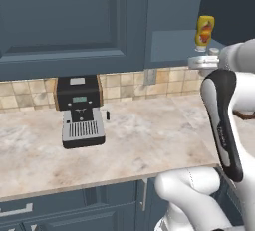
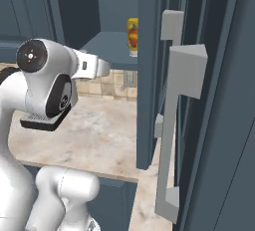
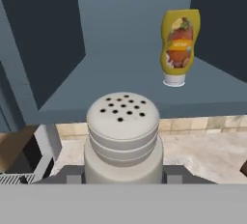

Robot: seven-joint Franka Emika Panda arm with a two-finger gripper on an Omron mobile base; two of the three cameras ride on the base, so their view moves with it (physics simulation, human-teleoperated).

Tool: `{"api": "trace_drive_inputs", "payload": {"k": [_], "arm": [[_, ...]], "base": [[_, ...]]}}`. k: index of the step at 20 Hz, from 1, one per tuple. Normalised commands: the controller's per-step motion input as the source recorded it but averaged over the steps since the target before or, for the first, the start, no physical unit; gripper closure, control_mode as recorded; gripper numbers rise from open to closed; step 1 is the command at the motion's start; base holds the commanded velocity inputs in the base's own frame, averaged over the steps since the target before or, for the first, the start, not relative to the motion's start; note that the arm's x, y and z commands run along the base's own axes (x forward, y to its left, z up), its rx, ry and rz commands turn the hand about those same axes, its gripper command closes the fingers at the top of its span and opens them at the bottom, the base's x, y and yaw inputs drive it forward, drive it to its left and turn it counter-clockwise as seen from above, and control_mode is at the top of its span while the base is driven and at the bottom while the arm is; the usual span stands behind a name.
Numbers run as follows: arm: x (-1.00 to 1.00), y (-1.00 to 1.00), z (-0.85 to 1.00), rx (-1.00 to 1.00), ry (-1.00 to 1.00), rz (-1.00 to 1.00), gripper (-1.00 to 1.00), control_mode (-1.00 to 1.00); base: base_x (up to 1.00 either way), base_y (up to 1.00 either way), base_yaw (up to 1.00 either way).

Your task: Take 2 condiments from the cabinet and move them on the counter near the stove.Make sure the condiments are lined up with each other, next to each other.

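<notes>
While my tool [image 3: 123, 172] grips the squat pale shaker [image 3: 123, 138] with its domed, hole-dotted cap, the yellow bottle [image 3: 179, 44] with red-orange label stands beyond on the cabinet shelf [image 3: 120, 80].

The arm [image 1: 224, 125] was glossy white with rounded segments, black bands along its joints, and a round grey cap with a centre screw

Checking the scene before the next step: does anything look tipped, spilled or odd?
Nothing spilled or tipped. The yellow bottle stands cap-down on the cabinet shelf, as squeeze bottles often do. The shaker sits upright in the tool.
</notes>
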Motion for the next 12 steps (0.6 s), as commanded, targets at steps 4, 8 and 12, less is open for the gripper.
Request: {"api": "trace_drive_inputs", "payload": {"k": [4,8,12], "arm": [[-0.8,0.27,0.02,-0.05,0.01,0.17,1.0,-1.0],[-0.6,0.29,0.0,-0.09,0.0,0.03,1.0,-1.0],[-0.46,0.11,0.0,-0.05,0.0,0.0,1.0,-1.0]], "base": [[0.0,0.0,0.0],[0.0,0.0,0.0],[0.0,0.0,0.0]]}}
